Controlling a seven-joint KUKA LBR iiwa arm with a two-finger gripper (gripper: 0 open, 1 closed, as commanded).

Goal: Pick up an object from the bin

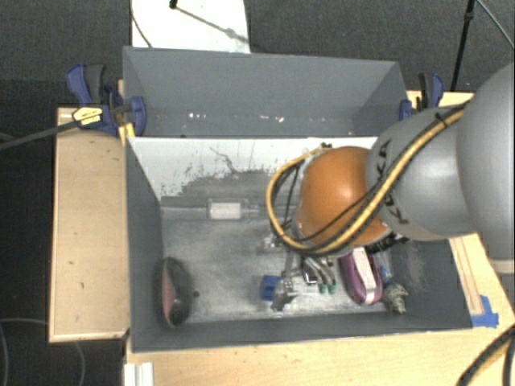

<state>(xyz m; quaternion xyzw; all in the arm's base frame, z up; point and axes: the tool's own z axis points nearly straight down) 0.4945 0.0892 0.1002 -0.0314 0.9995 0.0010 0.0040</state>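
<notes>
My gripper (308, 274) hangs low over the front middle of the bin, mostly hidden under the arm's orange cover. A small blue block (269, 288) lies just to its left on the bin floor, touching or nearly touching the gripper's lower end. Right of the gripper lies a purple and white object (361, 277), partly covered by the arm. A small metallic piece (396, 298) sits at the front right beside it.
A dark oval object with a pink face (175, 292) lies in the front left corner. A short pale cylinder (224, 210) rests near the back wall, left of centre. The arm covers the right half of the bin.
</notes>
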